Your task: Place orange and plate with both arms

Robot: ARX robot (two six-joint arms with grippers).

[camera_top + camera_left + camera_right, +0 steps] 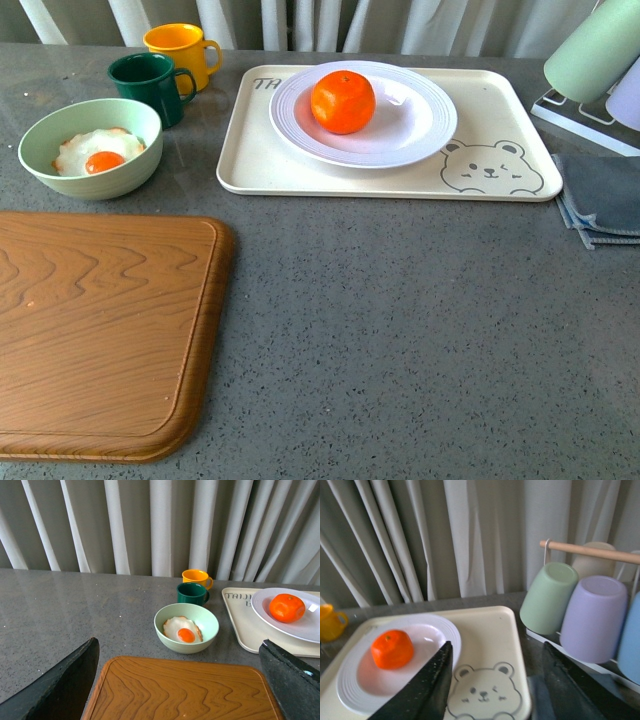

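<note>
The orange (343,101) rests in the white ridged plate (420,128), which sits on the cream bear tray (400,180) at the back of the table. Neither arm shows in the front view. My left gripper (180,680) hangs open short of the wooden cutting board (180,690), nothing between its fingers; the orange (287,607) and plate (310,627) lie off to one side of it. My right gripper (495,680) is open well short of the tray, facing its bear drawing (482,692).
A pale green bowl (50,150) with a fried egg, a dark green mug (150,85) and a yellow mug (182,48) stand back left. The cutting board (100,330) fills the front left. Folded grey cloth (605,200) and a rack of upturned cups (580,610) are at the right.
</note>
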